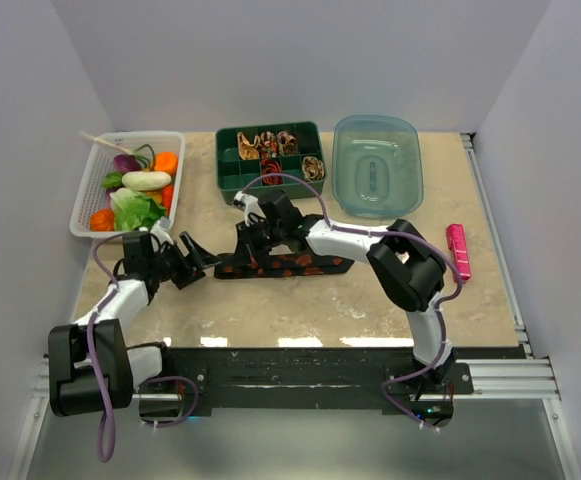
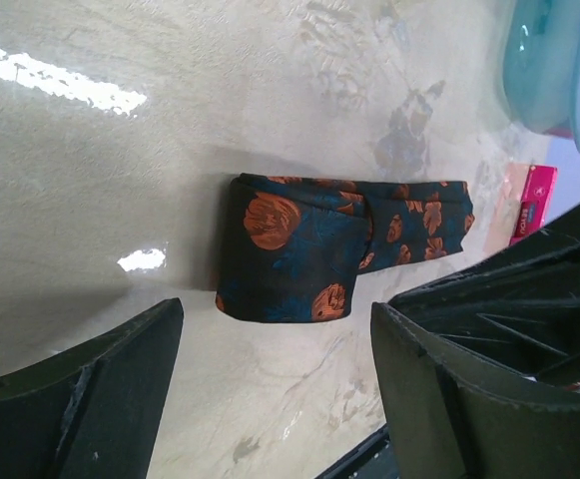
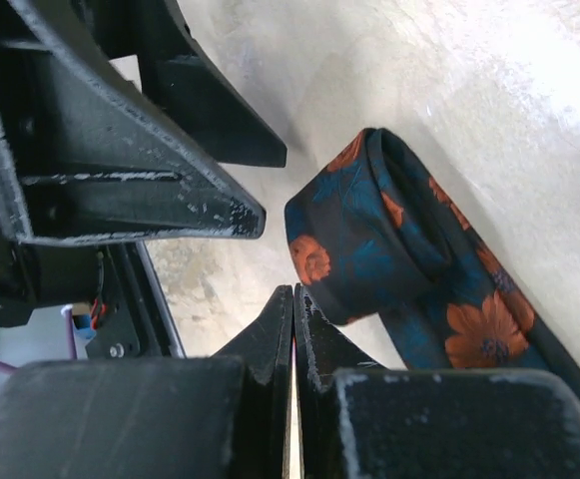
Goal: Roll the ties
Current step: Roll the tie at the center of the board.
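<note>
Starting at the near edge, the two arm bases sit on a dark rail, and a band of bare beige stone-patterned table [image 1: 300, 310] lies between them and the work. The left gripper [image 1: 196, 264] is low over the table with its jaws spread wide; its wrist view frames the folded end of the long tie [image 1: 290, 266] in the gap ahead of the fingers, apart from both.

The tie, dark blue-black with orange-red flowers, lies flat across the table's middle, with its left end turned over on itself. The right gripper [image 3: 292, 299] reaches across from the right with its fingers pressed together and nothing seen between them. Their tips are just beside the turned-over end.

To the right, well apart from the tie, a small pink bar [image 1: 458, 250] lies near the table's edge rail [image 1: 495, 230]. The left wrist view shows white print on it, too small to read.

Along the far edge, from left to right, stand:
- a white slotted basket [image 1: 82, 205] of toy vegetables [image 1: 140, 182];
- a green compartment box [image 1: 238, 182] holding coiled ties [image 1: 267, 143] in its rear cells and one right cell;
- a clear blue-green tub [image 1: 377, 165].

White walls close the left, far and right sides.
</note>
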Robot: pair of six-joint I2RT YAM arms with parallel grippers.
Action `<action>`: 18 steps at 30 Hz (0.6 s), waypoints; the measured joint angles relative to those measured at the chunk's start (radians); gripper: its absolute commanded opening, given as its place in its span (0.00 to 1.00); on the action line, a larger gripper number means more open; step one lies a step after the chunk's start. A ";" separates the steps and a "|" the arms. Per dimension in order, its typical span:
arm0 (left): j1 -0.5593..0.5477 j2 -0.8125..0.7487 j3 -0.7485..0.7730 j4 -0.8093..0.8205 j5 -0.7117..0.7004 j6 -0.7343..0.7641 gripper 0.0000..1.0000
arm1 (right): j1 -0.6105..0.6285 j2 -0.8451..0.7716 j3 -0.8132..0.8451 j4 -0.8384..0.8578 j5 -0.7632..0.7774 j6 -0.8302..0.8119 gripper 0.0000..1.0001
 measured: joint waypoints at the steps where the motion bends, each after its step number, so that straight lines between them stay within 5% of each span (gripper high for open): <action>1: 0.000 0.001 -0.006 0.017 0.006 -0.003 0.80 | 0.002 0.010 0.005 0.007 0.000 0.000 0.00; 18: 0.003 0.121 -0.051 0.196 0.019 -0.011 0.75 | -0.002 0.111 0.041 0.006 0.030 -0.002 0.00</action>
